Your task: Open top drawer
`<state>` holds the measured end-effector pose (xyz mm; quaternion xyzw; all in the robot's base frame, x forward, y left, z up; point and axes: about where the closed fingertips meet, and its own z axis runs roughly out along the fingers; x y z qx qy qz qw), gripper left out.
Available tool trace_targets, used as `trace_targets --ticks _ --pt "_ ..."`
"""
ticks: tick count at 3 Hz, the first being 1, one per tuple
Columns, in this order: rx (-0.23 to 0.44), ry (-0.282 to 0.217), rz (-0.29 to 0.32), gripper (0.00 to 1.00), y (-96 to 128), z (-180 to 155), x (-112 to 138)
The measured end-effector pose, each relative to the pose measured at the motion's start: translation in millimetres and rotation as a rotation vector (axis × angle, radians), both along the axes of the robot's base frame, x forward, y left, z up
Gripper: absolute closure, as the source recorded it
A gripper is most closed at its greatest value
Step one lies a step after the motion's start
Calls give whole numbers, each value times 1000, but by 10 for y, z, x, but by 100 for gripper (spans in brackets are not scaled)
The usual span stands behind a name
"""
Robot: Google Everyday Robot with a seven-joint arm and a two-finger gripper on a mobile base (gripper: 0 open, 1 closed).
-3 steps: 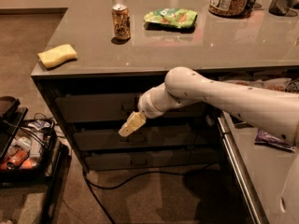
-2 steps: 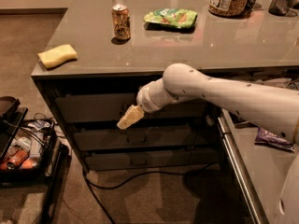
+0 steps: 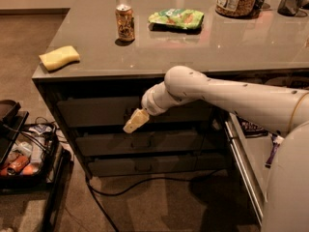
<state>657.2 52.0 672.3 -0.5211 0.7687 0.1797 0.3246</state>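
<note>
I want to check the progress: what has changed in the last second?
The claw rose a little and the arm shifted left; the claw is now in front of the top drawer, near its lower edge. No grasp is visible. The top drawer stays shut; soda can, yellow sponge and green snack bag have not moved.

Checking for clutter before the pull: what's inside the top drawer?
Nothing inside shows: the top drawer is shut, and its grey front covers the interior. The gripper is in front of the drawer's middle, hiding the handle.
</note>
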Motion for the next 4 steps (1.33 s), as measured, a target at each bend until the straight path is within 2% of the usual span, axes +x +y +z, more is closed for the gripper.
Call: trace_targets --ticks 1,2,3,4 --pt "0 0 0 0 2 -2 1" --pt "-30 50 -35 0 -26 -200 207" --pt "-31 52 -40 0 -35 -211 221" --pt "-31 52 -39 18 -33 -212 219"
